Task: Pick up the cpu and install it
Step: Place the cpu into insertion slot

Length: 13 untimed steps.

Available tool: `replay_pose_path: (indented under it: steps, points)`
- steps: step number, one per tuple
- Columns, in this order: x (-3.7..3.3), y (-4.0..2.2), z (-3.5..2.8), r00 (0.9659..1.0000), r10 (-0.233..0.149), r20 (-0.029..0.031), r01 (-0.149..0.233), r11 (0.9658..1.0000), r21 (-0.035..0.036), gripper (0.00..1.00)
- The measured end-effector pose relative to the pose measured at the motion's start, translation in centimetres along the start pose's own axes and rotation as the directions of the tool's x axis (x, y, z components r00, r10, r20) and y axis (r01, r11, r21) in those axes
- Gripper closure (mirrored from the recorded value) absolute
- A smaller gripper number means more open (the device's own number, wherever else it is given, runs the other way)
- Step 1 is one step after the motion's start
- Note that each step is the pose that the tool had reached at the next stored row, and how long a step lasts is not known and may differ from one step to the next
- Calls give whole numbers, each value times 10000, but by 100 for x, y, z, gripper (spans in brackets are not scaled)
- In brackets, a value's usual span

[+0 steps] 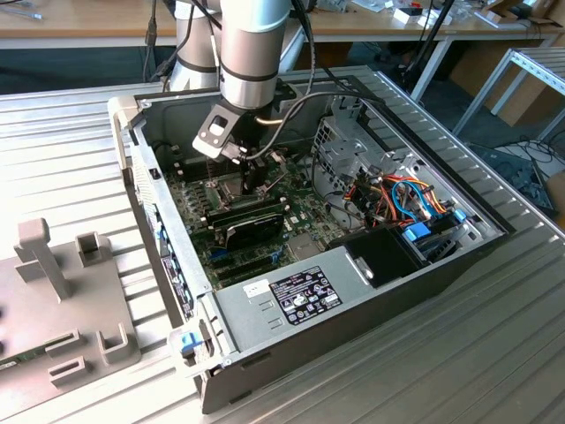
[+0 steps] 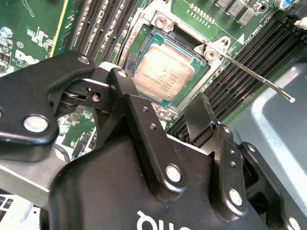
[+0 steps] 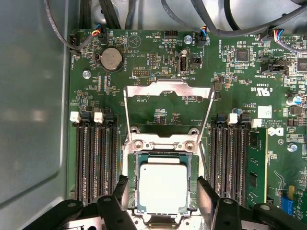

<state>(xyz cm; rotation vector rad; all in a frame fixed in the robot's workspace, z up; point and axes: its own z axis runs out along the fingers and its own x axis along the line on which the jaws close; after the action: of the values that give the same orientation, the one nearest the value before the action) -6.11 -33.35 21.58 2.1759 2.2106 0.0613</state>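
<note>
- On the exterior view's left, you see a grey fixture on the table.
- At centre, your gripper hangs inside the open case.
- In the first wrist view, its fingers stand apart, flanking the cpu, which sits in the socket with the frame raised.

Ribbed metal table, open computer case on it, grey fixture plate at the exterior view's left

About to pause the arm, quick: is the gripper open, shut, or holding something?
Gripper: open, holding nothing; its fingers stand either side of the cpu, with a gap showing.
</note>
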Motion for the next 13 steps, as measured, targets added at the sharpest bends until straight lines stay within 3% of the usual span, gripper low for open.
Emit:
replay_pose_path:
  steps: [13]
  points:
    - [13, 1, -11, 10000, 7, 22, -7, 10000, 1, 34]
